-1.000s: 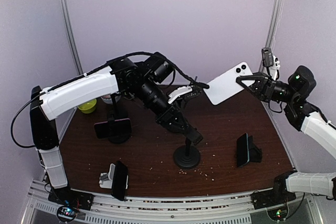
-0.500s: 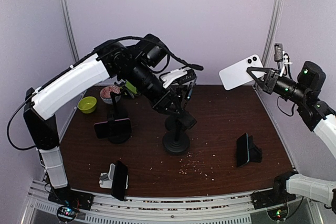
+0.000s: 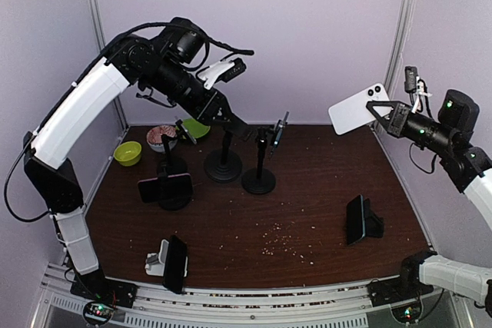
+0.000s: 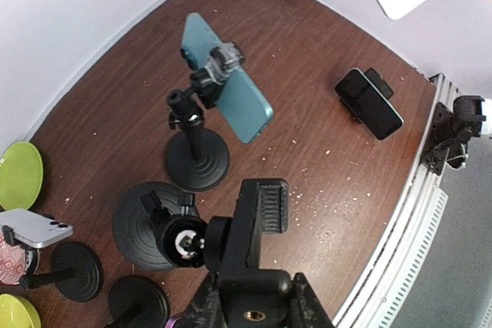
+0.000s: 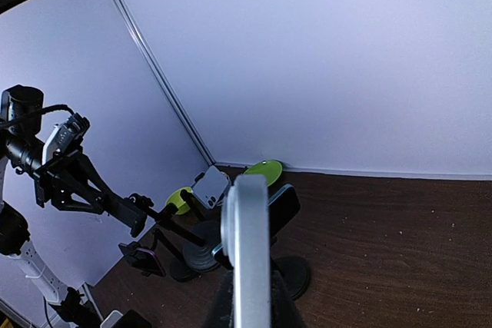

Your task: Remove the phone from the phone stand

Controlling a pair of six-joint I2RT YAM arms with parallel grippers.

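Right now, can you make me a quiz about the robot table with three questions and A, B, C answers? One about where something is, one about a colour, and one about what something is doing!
1. Where is the white phone?
A) flat on the table
B) up in the air on the right side
C) inside a green bowl

2. What colour is the clamped phone on the middle stand?
A) red
B) yellow
C) teal

3. What is the right end effector doing?
A) hanging open and empty
B) shut on the white phone
C) pushing a bowl

Answers:
1 B, the top view shows it held high above the table.
2 C, the left wrist view shows its teal back.
3 B, its fingers pinch the phone's edge.
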